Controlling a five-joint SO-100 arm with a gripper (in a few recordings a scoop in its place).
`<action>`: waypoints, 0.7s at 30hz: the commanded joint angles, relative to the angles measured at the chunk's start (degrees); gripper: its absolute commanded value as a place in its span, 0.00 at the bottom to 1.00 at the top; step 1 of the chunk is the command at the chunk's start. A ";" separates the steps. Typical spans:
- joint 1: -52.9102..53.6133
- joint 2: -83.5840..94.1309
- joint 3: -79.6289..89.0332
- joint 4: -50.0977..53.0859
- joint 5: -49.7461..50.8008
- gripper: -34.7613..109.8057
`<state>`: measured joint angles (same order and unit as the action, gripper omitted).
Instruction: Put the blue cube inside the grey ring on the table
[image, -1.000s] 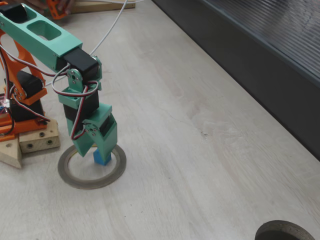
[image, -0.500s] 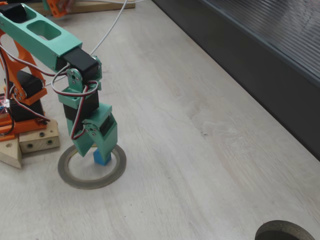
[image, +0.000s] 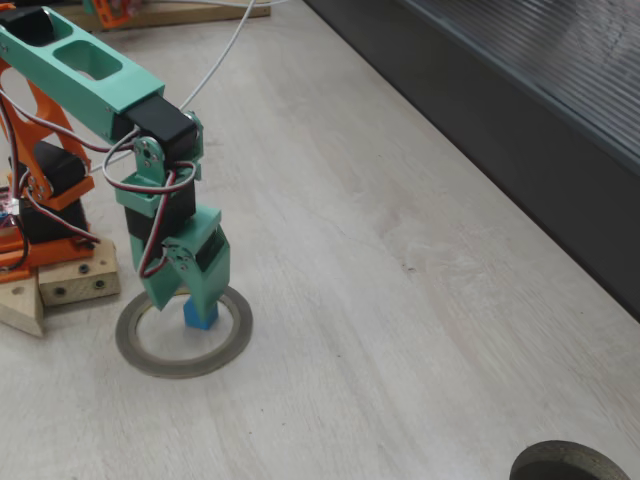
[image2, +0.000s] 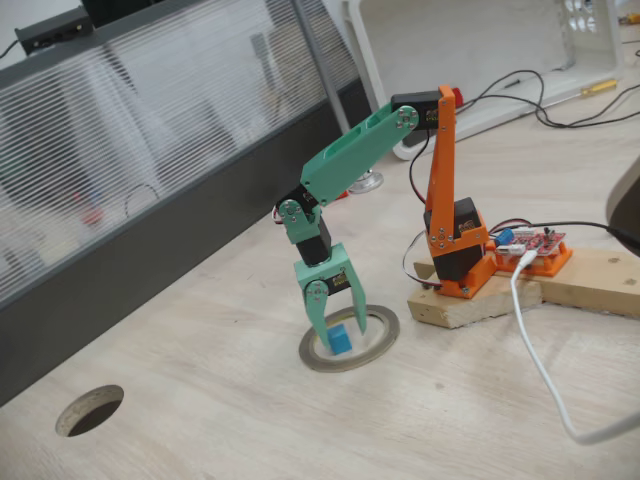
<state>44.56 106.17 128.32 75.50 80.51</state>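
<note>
The table (image: 420, 300) is pale wood grain, and in both fixed views a dark ribbed panel (image: 520, 90) runs along its far edge. In a fixed view (image2: 90, 410) a round hole is cut in the table at the near left, well apart from everything else. The arm (image: 90, 75), green links on an orange base (image2: 455, 250), stands on a wooden block (image2: 500, 295) bolted at the table's side, with a white cable (image2: 545, 370) trailing off toward the near right. The arm reaches down steeply, its wrist nearly vertical.

The ring (image: 183, 333) lies flat on the table just beside the block, thin and grey with a yellowish inner edge. The cube (image: 200, 314) sits inside the ring's opening, toward its far side, apart from the rim; in the other view it (image2: 340, 340) also lies within the ring (image2: 350, 340).

The gripper (image: 190, 295) points down over the cube, its tips down close to the table. The fingers are spread a little, one on each side of the cube; whether they touch it cannot be told. In the other view the gripper (image2: 335, 325) stands with the cube low between its fingers.
</note>
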 joint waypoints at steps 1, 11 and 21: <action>-0.26 2.20 -1.23 4.22 0.53 0.50; -0.26 5.36 -9.58 8.70 0.44 0.50; -0.26 5.45 -9.67 14.15 0.53 0.50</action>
<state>44.56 109.25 119.79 85.96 80.51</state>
